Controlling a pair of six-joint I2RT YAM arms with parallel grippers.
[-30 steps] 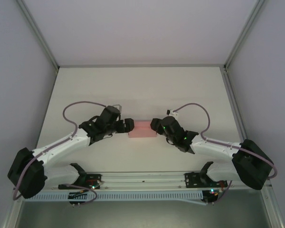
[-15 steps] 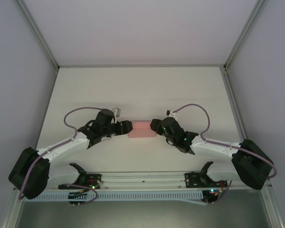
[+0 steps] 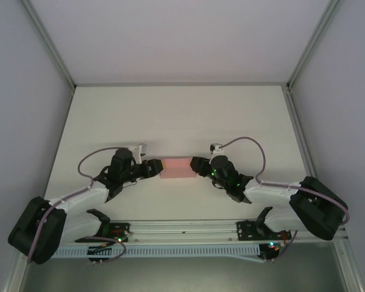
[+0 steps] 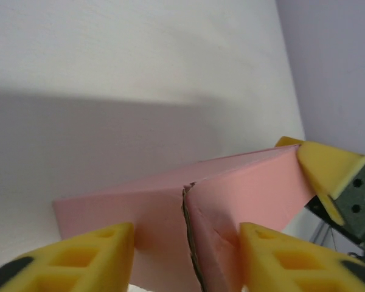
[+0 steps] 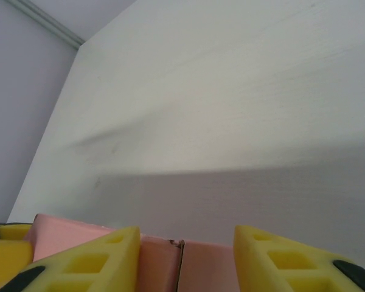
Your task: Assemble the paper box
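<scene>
The paper box [image 3: 177,168] is a small pale-pink flat box lying on the white table between my two arms. My left gripper [image 3: 153,168] is at its left end and my right gripper [image 3: 199,165] at its right end. In the left wrist view the yellow fingers [image 4: 97,255] press on either side of the box end [image 4: 164,225], where a brown-edged flap seam runs down the middle. The right gripper's yellow finger [image 4: 325,173] shows at the far end. In the right wrist view the box [image 5: 164,261] fills the gap between the fingers [image 5: 91,264].
The white table [image 3: 182,115] stretches away behind the box. Metal frame posts [image 3: 48,42] and pale side walls stand at left and right. A rail with cable trays [image 3: 182,234] runs along the near edge between the arm bases.
My left arm has swung lower and its jaws have narrowed onto the box's left end. The right jaws have narrowed a little too. The box has slid slightly to the left.
</scene>
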